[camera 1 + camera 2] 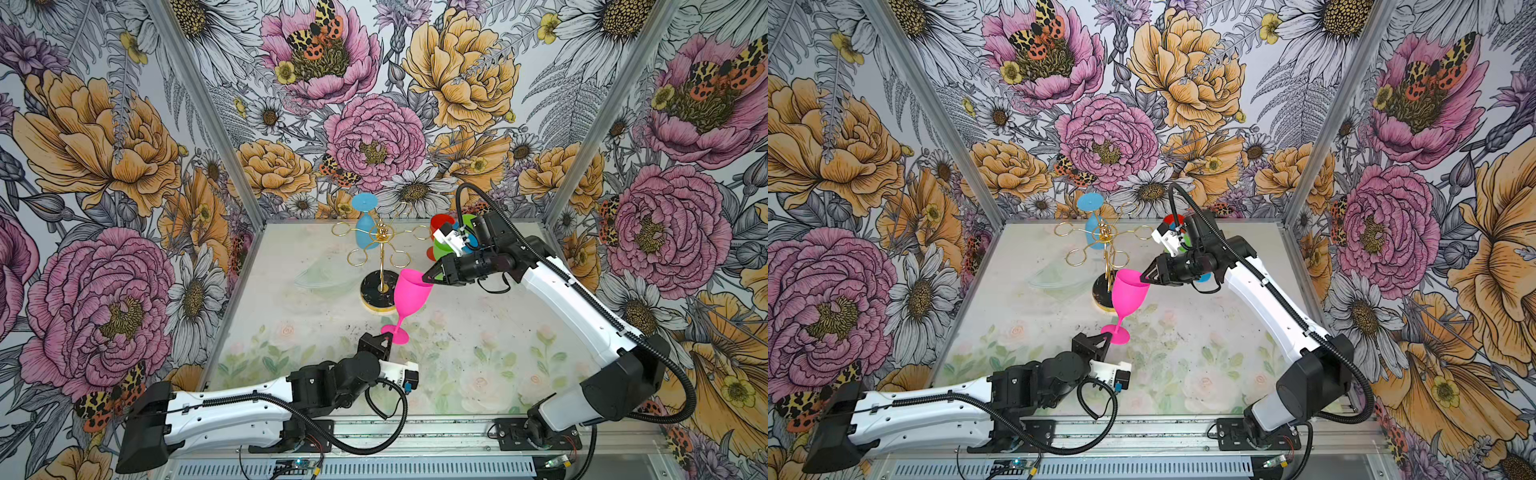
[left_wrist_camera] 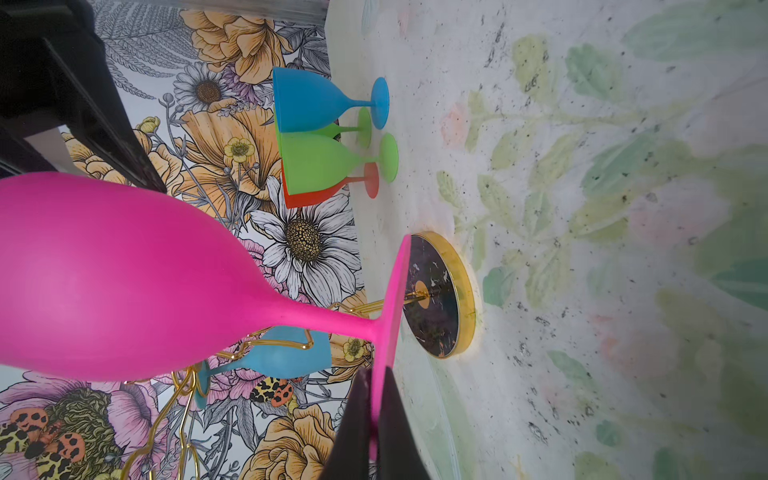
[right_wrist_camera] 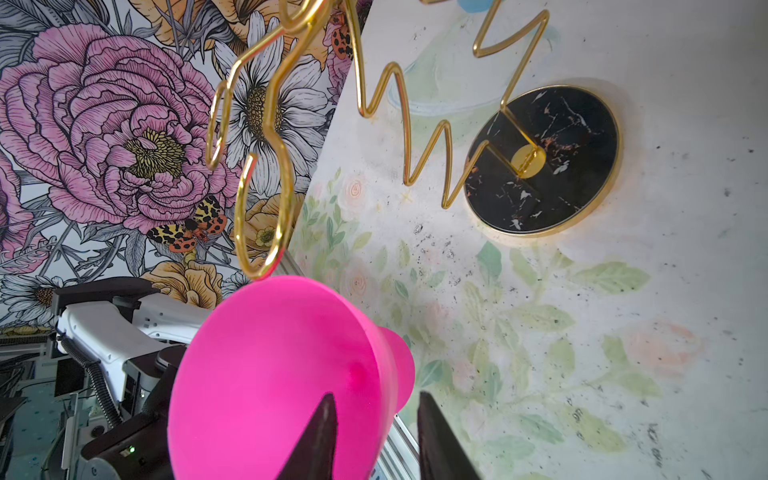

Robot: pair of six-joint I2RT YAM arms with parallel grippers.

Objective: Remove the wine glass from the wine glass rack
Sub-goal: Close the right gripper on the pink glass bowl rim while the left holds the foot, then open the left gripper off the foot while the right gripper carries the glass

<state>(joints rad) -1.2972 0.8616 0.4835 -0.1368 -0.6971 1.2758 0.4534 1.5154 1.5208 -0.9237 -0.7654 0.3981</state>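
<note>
Wine glass (image 1: pixel 409 291) is off the rack (image 1: pixel 382 235). It hangs tilted in the air just in front of the rack's black base, between the two arms. Left gripper (image 2: pixel 376 399) is clamped on the edge of the glass's foot. Right gripper (image 3: pixel 376 395) has its jaws apart astride the bowl rim, one finger inside and one outside, and isn't visibly pinching it.

Looks like a handover from foot to rim.
- The right gripper should seat deeper over the rim and close fully before the left lets go.
- A rim pinch is a thin hold on a long lever, so expect the glass to swing; move slowly afterwards.
- Pull away from the rack's gold loops, not up through them.

Poor visibility:
- In the right wrist view a wire loop sits right at the rim. It may be touching or just overlapping, can't tell.
- The rim contact is covered by the fingers in both top views.
- The foot clears the surface (image 1: pixel 478 332).
- The standing glasses (image 2: pixel 324 166) are mostly behind the right arm in the top views.
- One blue glass (image 1: pixel 366 226) hangs on the rack's far side, with its bowl partly behind the wires.
</note>
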